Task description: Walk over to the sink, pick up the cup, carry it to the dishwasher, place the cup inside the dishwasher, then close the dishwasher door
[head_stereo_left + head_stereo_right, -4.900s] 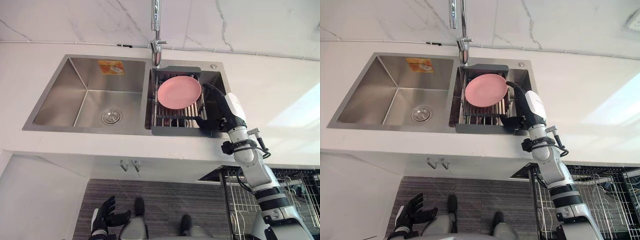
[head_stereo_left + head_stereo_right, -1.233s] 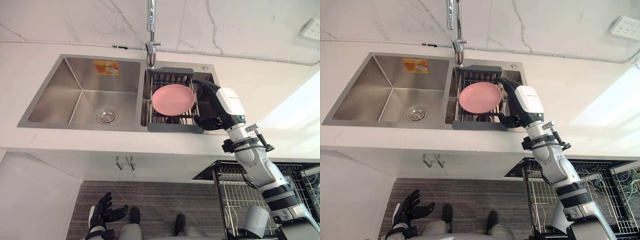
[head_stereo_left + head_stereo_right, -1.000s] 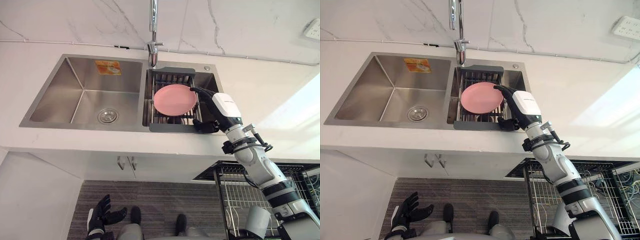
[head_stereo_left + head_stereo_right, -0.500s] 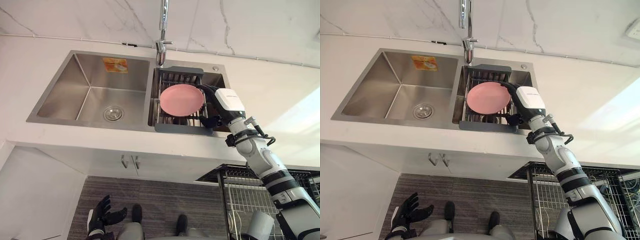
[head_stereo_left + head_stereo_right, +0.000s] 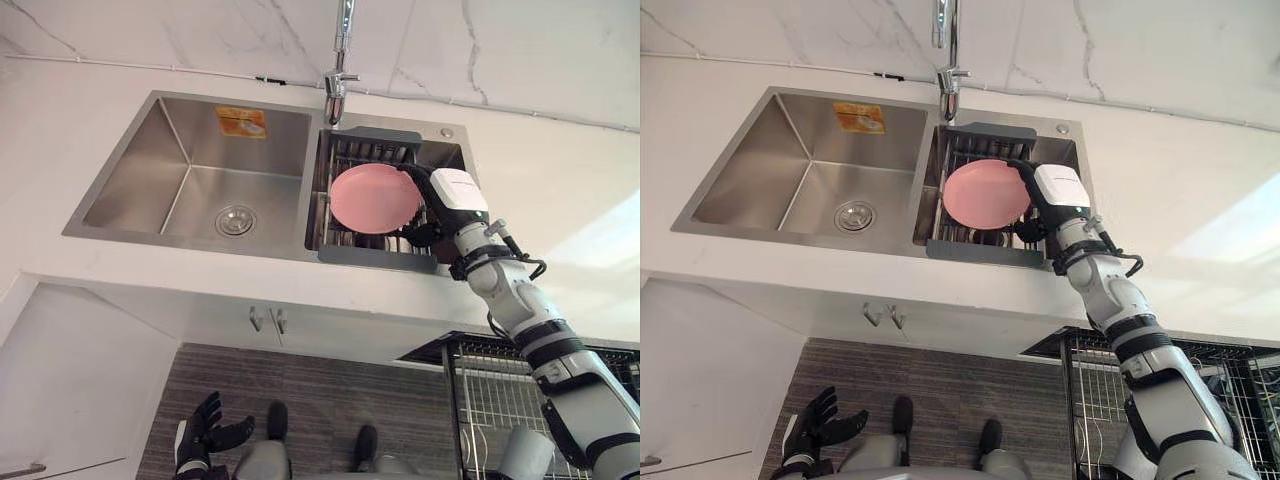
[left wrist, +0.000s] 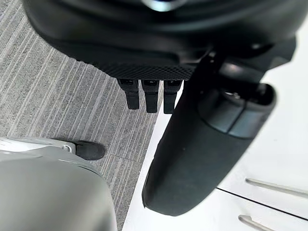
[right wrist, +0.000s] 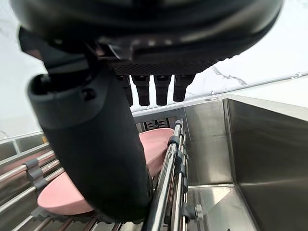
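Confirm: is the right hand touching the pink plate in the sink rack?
Cannot tell. In the left eye view the right hand overlaps the right rim of the pink plate; in the right wrist view the thumb hides the meeting point.

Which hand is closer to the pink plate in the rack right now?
Right. The right hand is beside the pink plate, at its right edge over the sink rack; the left hand hangs far below the counter, near the floor.
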